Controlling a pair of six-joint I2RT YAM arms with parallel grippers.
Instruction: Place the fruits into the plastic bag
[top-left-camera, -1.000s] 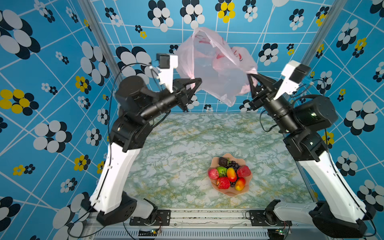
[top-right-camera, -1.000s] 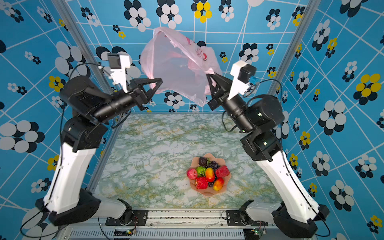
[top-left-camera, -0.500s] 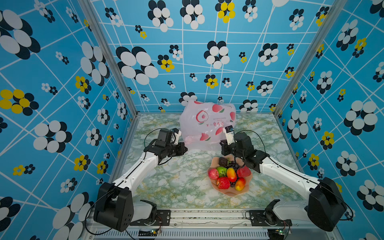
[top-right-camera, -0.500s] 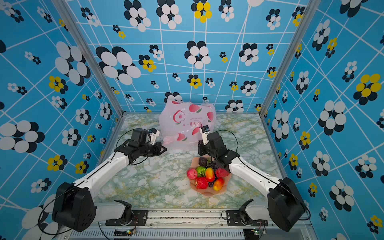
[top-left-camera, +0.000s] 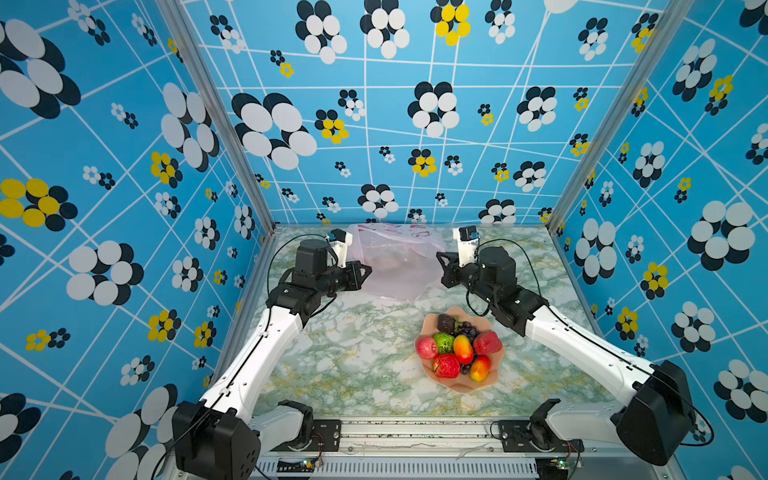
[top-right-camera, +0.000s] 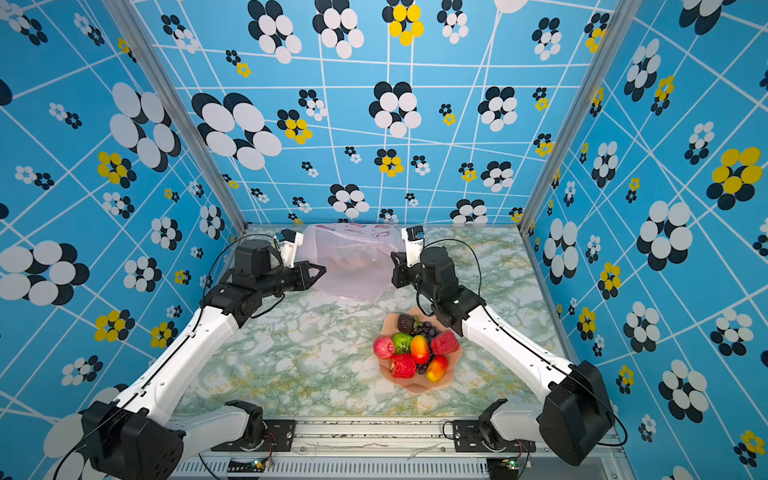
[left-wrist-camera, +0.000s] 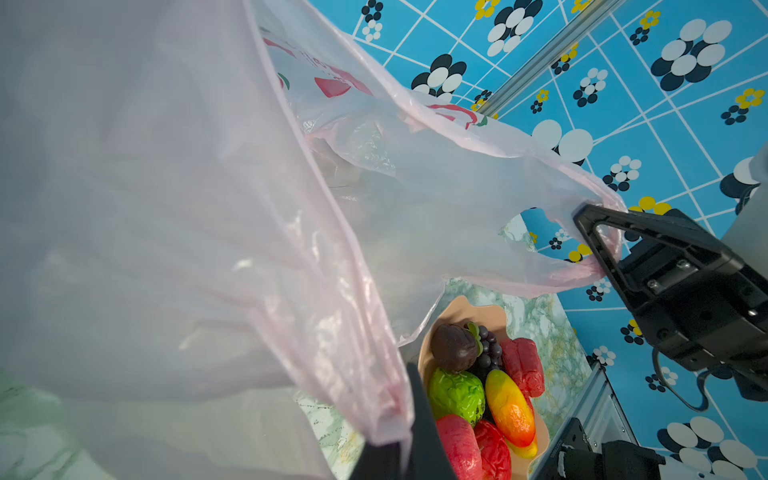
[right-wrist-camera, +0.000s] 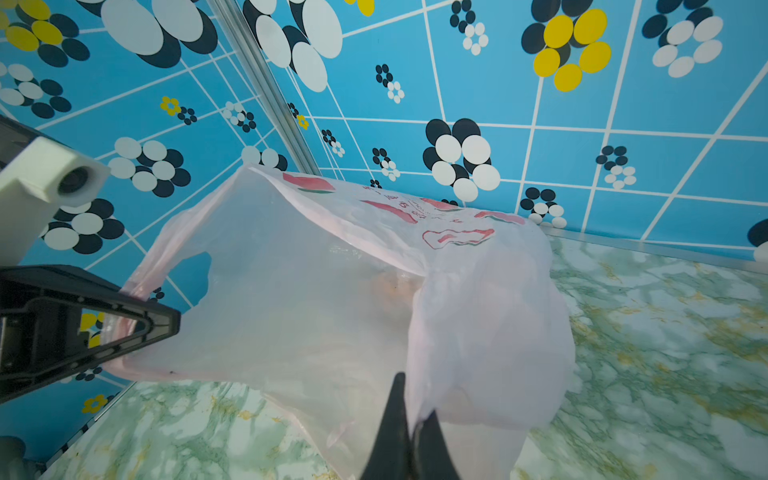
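Observation:
The pale pink plastic bag (top-left-camera: 395, 262) (top-right-camera: 349, 262) hangs spread low over the back of the table. My left gripper (top-left-camera: 368, 270) (top-right-camera: 322, 270) (left-wrist-camera: 405, 440) is shut on its left handle. My right gripper (top-left-camera: 439, 257) (top-right-camera: 394, 257) (right-wrist-camera: 411, 415) is shut on its right handle. Between them the bag (left-wrist-camera: 166, 208) (right-wrist-camera: 311, 291) stretches with its mouth towards the front. The fruits (top-left-camera: 457, 347) (top-right-camera: 415, 347) (left-wrist-camera: 486, 390) lie heaped in a peach bowl (top-left-camera: 461, 388) in front of the bag, on the right. A faint orange-brown shape shows through the bag; I cannot tell what it is.
Blue flowered walls close in the marble-patterned table (top-left-camera: 353, 365) on three sides, with metal posts (top-left-camera: 249, 166) at the back corners. The bag's rear lies close to the back wall. The right arm's forearm (top-left-camera: 582, 349) passes just right of the bowl.
Both arms came down from high up near the camera, still gripping the bag. The bag now hangs low over the back of the table instead of in the air.

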